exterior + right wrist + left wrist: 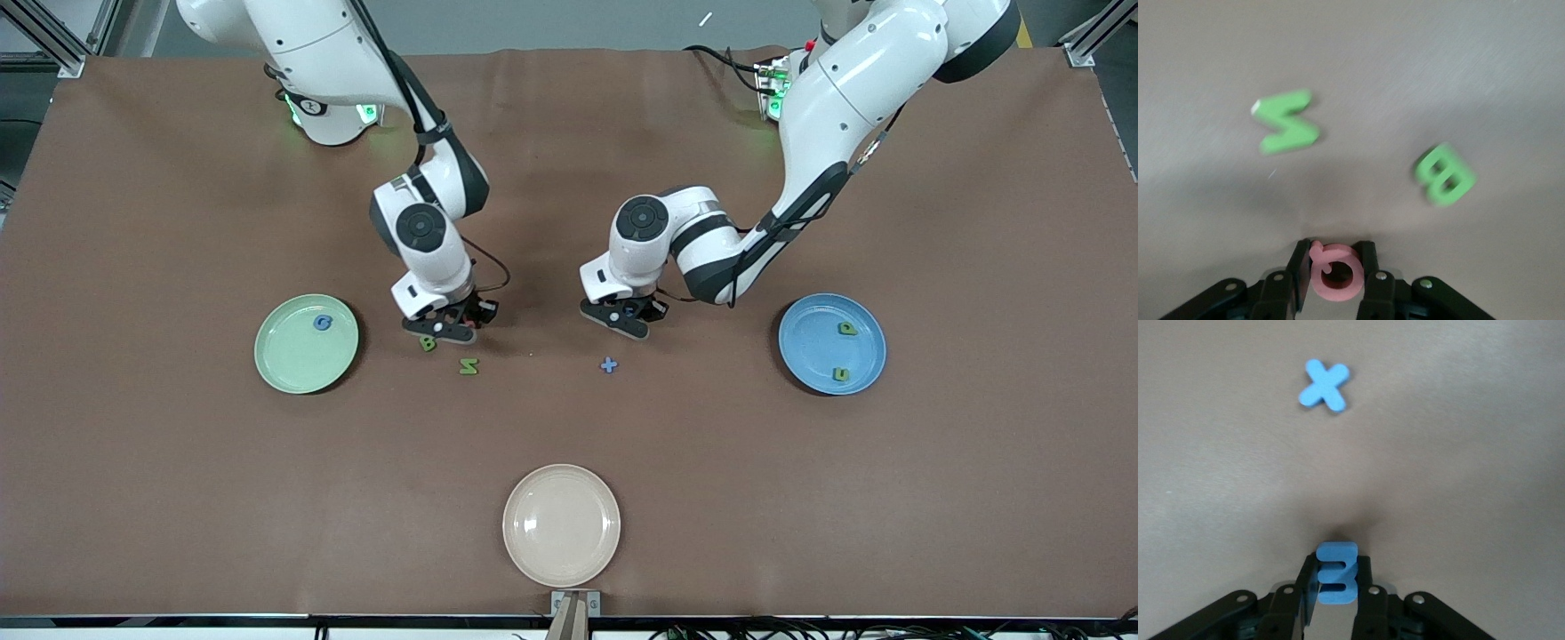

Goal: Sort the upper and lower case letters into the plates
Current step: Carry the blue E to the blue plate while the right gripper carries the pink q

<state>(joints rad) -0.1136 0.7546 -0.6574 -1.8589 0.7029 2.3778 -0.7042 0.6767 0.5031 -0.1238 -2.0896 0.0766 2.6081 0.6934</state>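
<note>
**Both grippers clamped on foam characters at mid-table**

Left gripper (1336, 600), low over the brown table (178, 498) between the two coloured plates, pinching a small blue piece (1336, 574) shaped like a 3, upright between the fingers. Blue cross (608, 364) lying flat just nearer the camera.

Right gripper (1336, 283), also low over the cloth beside the green plate (284, 369), squeezing a pink rounded letter (1336, 272), upright in the grip. Green B (428, 343) just beside it, green Z (468, 365) a little nearer the camera.

Green plate: round, shallow, pale, toward the right arm's end, carrying one blue letter (323, 323). Blue plate (805, 351): same size, toward the left arm's end, carrying two green letters (848, 328). Cream plate (561, 524) nearest the camera.
</note>
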